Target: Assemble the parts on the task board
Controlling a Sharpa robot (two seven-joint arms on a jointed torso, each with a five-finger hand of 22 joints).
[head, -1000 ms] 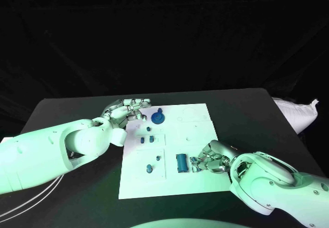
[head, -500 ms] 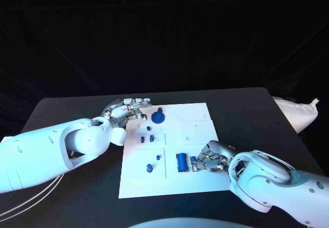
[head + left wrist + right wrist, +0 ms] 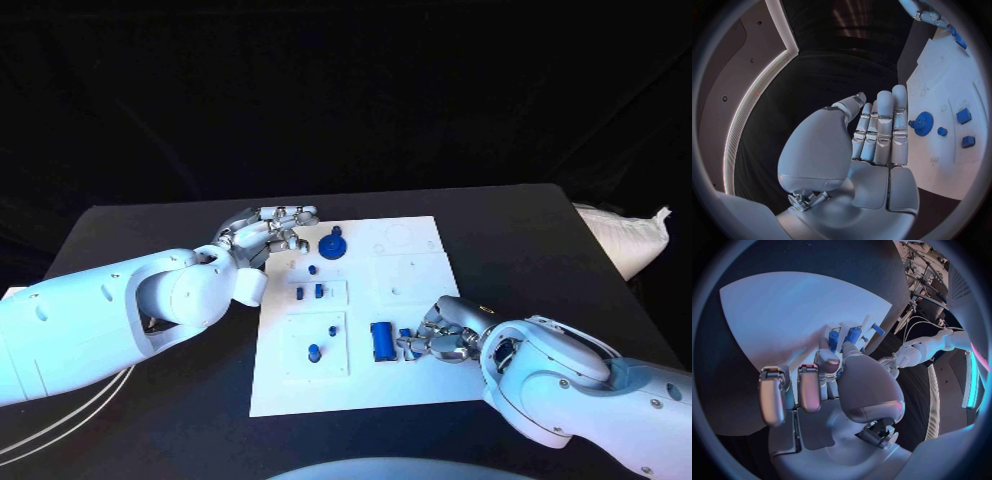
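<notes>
The white task board [image 3: 418, 385] lies mid-table. A blue gear [image 3: 333, 246] stands at its far left part. My left hand [image 3: 267, 232] rests just left of the gear at the board's far corner, fingers straight and holding nothing; the left wrist view has that hand [image 3: 876, 145] beside the gear [image 3: 924, 123]. A blue rectangular block [image 3: 382, 340] lies near the board's right side. My right hand [image 3: 441, 340] sits against it, its curled fingers over a small blue part [image 3: 407, 344]. In the right wrist view the hand [image 3: 826, 385] curls over blue pieces [image 3: 853, 334].
Small blue pegs stand in the board's left panels [image 3: 300, 293], [image 3: 333, 330], [image 3: 313, 352]. A white bag [image 3: 627, 240] lies at the table's right edge. Pale cables [image 3: 58, 425] hang off the near left. Bare black table [image 3: 159, 400] lies around the board.
My right hand has crept a little left, closer against the blue block. The left hand and the gear have stayed put.
</notes>
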